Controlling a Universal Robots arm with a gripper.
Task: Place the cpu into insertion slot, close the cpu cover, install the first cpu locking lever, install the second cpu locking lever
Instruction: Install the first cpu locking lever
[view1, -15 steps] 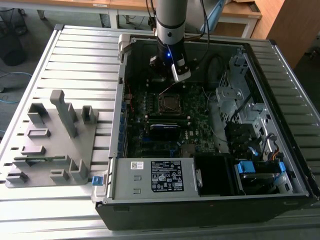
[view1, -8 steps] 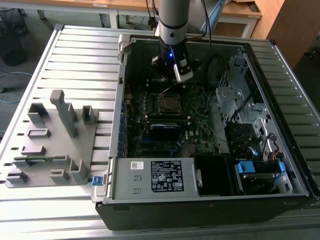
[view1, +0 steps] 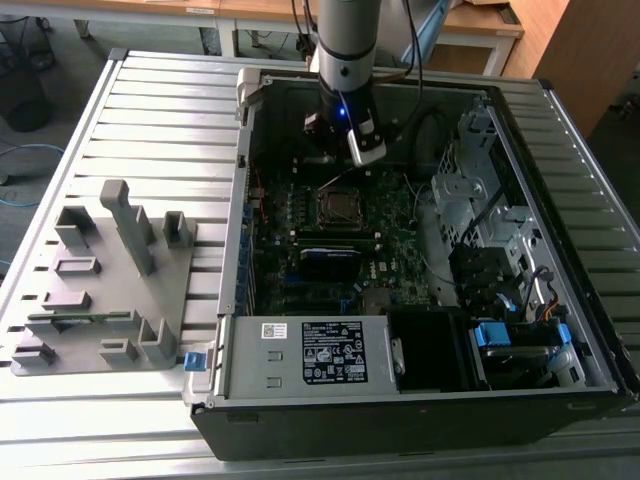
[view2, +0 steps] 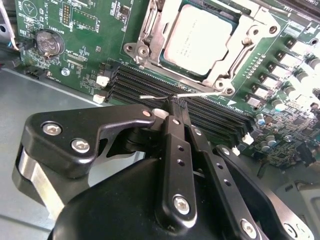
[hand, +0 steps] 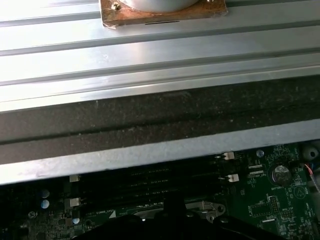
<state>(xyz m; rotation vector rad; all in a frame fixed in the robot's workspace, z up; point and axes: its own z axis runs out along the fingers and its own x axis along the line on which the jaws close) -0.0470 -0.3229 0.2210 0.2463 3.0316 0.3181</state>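
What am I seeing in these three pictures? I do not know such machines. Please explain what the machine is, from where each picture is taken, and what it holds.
The machine is a robot arm with a gripper. The exterior view, from a camera off the arm, shows it reaching down into an open computer case that lies on a slatted metal table. On the exterior view's left stands a grey parts holder.

The two wrist views come from cameras riding on the arm. In the second wrist view the black gripper has its fingers closed together, with a thin metal lever at their tips, beside the socket. The cpu already sits in the insertion slot on the green motherboard, and the cpu cover lies down around it. The first wrist view looks across the case edge and table.
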